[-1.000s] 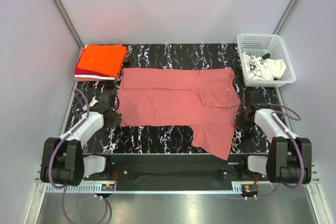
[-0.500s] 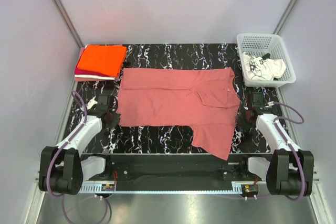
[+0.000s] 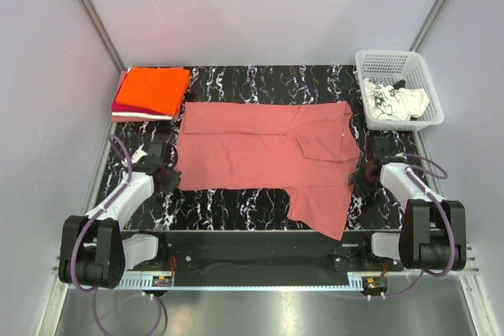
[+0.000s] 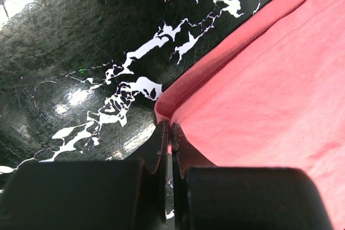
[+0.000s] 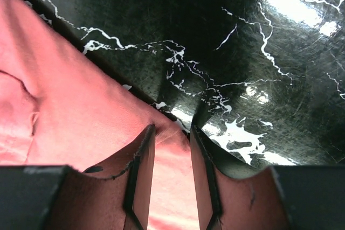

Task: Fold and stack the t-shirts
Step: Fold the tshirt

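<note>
The rose-red t-shirt (image 3: 264, 155) lies spread flat in the middle of the black marbled table (image 3: 260, 76), with a folded orange t-shirt (image 3: 153, 88) at the far left corner. The left gripper (image 4: 168, 131) is clenched on its near left hem corner. The right gripper (image 5: 171, 133) straddles its right edge, fingers slightly parted with cloth between them.

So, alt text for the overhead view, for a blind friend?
A dusty rose-red cloth t-shirt lies spread on a black marbled table, left end effector and right end effector at its side edges. A folded orange tee tops a magenta tee far left; a white mesh basket far right holds a white printed tee.
</note>
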Motion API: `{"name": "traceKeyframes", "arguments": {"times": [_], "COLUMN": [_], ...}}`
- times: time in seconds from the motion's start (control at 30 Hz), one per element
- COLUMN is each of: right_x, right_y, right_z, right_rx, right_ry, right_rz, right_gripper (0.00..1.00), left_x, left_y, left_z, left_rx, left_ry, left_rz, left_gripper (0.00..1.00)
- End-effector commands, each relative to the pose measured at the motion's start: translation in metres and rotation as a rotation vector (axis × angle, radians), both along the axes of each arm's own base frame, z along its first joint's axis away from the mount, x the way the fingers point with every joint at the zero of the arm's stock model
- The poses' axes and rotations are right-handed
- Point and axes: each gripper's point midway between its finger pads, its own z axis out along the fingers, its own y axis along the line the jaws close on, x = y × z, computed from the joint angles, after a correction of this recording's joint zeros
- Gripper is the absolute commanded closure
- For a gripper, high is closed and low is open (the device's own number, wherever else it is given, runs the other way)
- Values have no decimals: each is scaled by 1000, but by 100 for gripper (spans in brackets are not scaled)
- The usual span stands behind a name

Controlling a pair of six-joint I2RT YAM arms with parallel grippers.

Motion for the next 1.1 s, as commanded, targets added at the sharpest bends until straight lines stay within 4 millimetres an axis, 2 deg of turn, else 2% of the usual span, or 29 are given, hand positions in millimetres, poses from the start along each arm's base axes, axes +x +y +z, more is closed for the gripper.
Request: {"name": "traceKeyframes", "arguments": {"times": [0.0, 0.23, 0.33, 0.37, 0.5, 0.7, 0.83, 1.07], "right_x": [5, 6, 5, 4, 3, -2, -7, -23], "right_y": [-4, -5, -6, -7, -11, -30, -32, -27], "right_z": [-2, -8, -10, -11, -5, 31, 48, 48], "right_rx": [-24, -30, -40, -42, -75, -181, -195, -176], "right_ry": [-9, 12, 20, 22, 13, -19, -73, -47], "right_rz": [7, 21, 23, 25, 45, 29, 30, 48], "right_gripper": [61, 62, 80, 100, 100, 100, 100, 100], "left_x": [12, 14, 14, 14, 17, 13, 9, -2], "left_y": [6, 7, 7, 8, 7, 6, 3, -3], "left_z": [12, 14, 14, 14, 18, 27, 29, 34], "left_rx": [40, 45, 47, 51, 69, 74, 76, 102], "left_ry": [-60, -67, -66, -66, -75, -96, -88, -61], "left_rz": [2, 3, 3, 3, -28, -3, -13, -38], "left_gripper": [100, 100, 100, 100, 100, 100, 100, 100]}}
